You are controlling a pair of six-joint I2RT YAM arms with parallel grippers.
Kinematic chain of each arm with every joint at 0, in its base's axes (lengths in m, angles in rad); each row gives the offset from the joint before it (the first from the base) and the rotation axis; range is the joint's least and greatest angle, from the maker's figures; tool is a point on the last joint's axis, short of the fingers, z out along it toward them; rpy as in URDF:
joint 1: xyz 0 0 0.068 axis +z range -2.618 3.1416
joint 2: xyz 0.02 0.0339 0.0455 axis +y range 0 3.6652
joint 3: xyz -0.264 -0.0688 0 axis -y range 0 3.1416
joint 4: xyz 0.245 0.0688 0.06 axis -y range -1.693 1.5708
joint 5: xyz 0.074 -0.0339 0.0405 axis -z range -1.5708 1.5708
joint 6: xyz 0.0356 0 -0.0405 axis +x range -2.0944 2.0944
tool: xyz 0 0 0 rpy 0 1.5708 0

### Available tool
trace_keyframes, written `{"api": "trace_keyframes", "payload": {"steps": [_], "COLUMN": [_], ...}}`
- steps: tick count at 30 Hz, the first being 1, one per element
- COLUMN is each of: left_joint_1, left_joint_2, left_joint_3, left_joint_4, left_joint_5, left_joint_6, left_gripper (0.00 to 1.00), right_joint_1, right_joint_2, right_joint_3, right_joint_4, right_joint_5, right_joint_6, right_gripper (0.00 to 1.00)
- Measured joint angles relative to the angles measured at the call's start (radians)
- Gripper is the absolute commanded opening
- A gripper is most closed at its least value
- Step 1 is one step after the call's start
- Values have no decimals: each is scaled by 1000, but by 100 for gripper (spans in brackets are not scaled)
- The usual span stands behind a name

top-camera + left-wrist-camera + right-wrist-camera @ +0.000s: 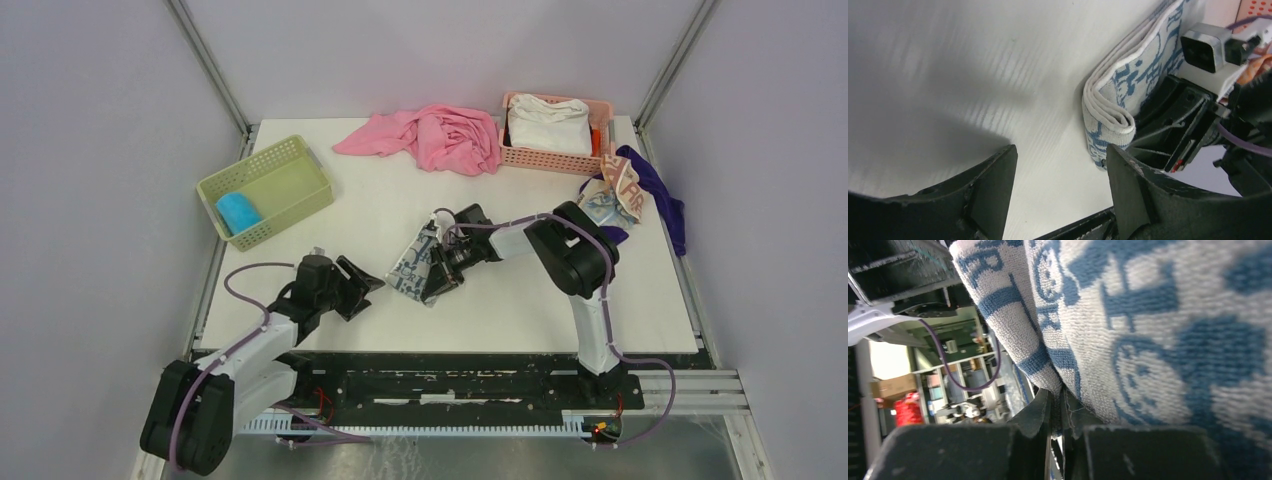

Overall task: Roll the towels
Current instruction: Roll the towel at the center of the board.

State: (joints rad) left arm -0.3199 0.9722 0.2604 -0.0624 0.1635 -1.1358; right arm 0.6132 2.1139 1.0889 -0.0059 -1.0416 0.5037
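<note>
The white towel with dark blue print (413,262) lies folded at the table's middle. My right gripper (440,276) is shut on its near edge; in the right wrist view the cloth (1148,330) is pinched between the jaws (1058,410). My left gripper (366,283) is open and empty just left of it; in the left wrist view the towel's folded end (1113,125) sits beside the right finger (1128,195). A rolled bright blue towel (239,211) lies in the green basket (290,160). The cream lettered towel (612,196) lies crumpled at the right edge.
A large pink cloth (440,136) lies at the back middle. A pink basket (520,155) holds a white cloth (548,123). A purple cloth (665,205) lies under the cream towel at the table's right edge.
</note>
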Motion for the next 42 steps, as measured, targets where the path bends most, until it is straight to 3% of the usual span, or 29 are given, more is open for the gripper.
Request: {"api": "trace_keyframes", "payload": {"steps": [6,16,22,24,35,42], "left_joint_1": [4,-4,-14,-15,-18,-23], "left_joint_2": [38,241,371,401,480,496], "left_joint_3": [-42,-21,28,40,93,114], "left_joint_4": [124,332,396,409,410,398], "left_joint_5": [75,147,153,153,153,151], "left_joint_6": [-2,-20,-35,-41,-53,-57], "left_gripper": [70,61,47,44,43,43], "right_joint_1": [-25,-27,-27,-26,2,174], "right_joint_2": [44,63,62,49,-258,-411], "right_joint_3": [5,39,46,46,46,39], "right_joint_4": [21,-14,-35,-57,-276,-306], "right_joint_5": [-72,-83,-76,-60,274,583], "right_joint_6": [71,75,64,44,-190,-331], "right_gripper": [7,9,16,23,57,59]}}
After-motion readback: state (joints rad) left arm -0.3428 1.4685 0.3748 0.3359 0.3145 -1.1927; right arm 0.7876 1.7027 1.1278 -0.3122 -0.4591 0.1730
